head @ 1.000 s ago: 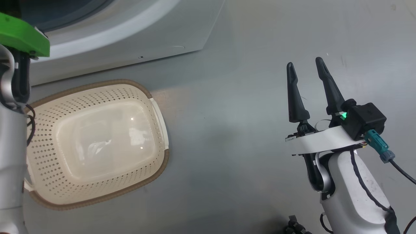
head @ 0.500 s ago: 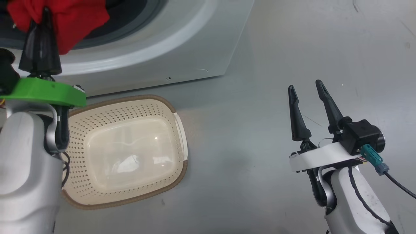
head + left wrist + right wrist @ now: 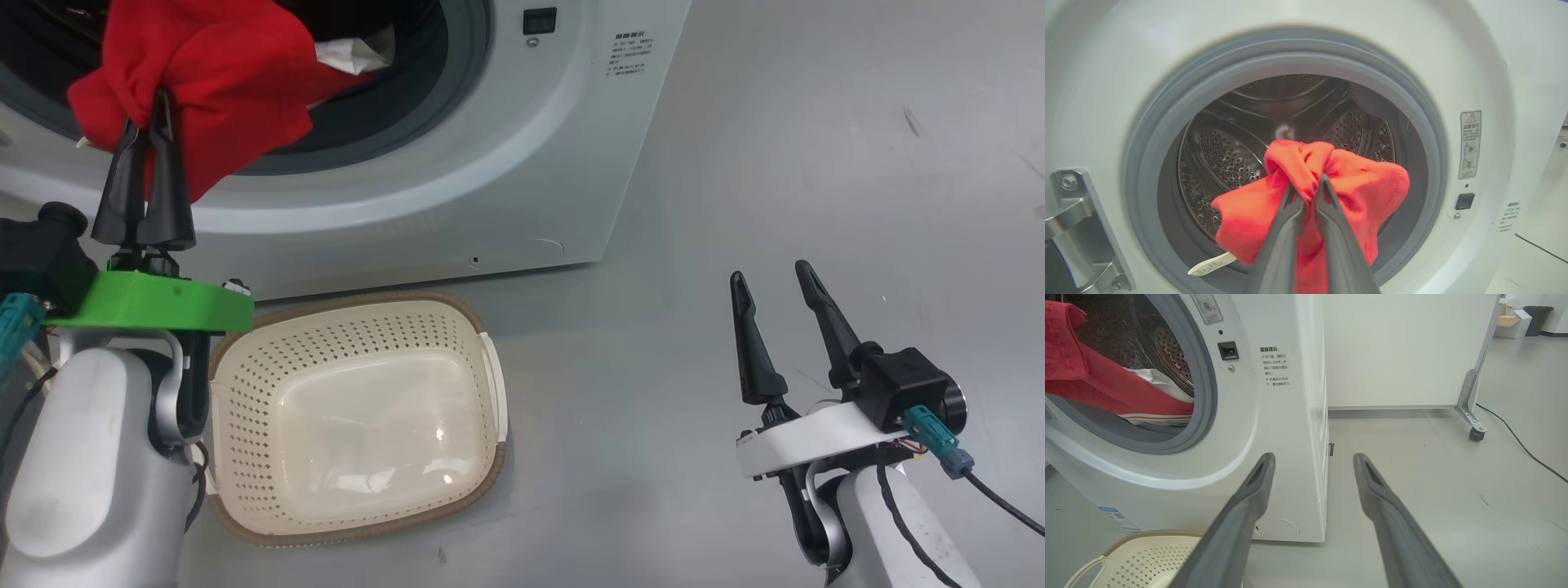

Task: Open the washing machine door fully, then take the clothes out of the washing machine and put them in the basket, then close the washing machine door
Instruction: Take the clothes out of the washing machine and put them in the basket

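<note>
Grips a bunch of the red clothes (image 3: 237,73) in the left hand (image 3: 148,108), long dark fingers pinched nearly together on the fabric, right at the mouth of the washing machine (image 3: 522,163), in front of the grey rubber ring (image 3: 1151,139) and the perforated steel drum (image 3: 1224,155). Holds the right hand (image 3: 770,271) spread wide with nothing between its fingers, above the grey floor (image 3: 653,327), well apart from the clothes. Shows the cream basket (image 3: 277,367) on the floor just in front of the washing machine, beside the left arm.
</note>
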`<state>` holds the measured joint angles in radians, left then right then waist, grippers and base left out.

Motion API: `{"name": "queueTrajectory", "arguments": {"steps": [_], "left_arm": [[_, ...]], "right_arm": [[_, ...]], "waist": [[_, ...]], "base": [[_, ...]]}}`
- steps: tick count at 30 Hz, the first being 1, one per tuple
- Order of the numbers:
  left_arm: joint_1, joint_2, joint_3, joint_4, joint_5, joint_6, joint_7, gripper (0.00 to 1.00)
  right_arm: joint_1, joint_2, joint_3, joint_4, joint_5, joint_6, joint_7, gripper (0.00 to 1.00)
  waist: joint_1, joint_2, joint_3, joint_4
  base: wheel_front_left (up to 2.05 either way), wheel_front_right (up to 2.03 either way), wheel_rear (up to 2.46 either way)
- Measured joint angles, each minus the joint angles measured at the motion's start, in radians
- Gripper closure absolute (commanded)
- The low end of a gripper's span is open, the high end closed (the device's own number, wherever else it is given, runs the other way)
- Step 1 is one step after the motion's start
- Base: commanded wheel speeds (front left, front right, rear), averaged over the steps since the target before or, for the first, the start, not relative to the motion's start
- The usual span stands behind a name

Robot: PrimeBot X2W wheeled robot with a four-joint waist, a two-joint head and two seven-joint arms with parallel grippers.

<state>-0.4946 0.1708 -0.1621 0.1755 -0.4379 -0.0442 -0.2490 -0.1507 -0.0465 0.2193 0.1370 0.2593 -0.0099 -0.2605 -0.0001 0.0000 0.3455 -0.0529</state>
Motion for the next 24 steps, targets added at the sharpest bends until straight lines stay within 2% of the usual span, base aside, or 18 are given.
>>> {"name": "queueTrajectory", "arguments": {"steps": [13, 24], "left_arm": [[0.094, -0.018, 0.000, -0.151, 0.026, 0.025, -0.003, 1.00], [0.230, -0.059, -0.048, -0.086, -0.019, 0.030, 0.043, 1.00]], "right_arm": [[0.043, 0.001, -0.011, -0.003, 0.001, 0.008, 0.000, 0.00], [0.051, 0.000, 0.002, -0.023, 0.001, 0.018, 0.000, 0.00]], "waist": [[0.0000, 0.0000, -0.072, 0.043], [0.0000, 0.0000, -0.057, 0.050]], "base": [[0.00, 0.00, 0.00], [0.00, 0.00, 0.00]]}}
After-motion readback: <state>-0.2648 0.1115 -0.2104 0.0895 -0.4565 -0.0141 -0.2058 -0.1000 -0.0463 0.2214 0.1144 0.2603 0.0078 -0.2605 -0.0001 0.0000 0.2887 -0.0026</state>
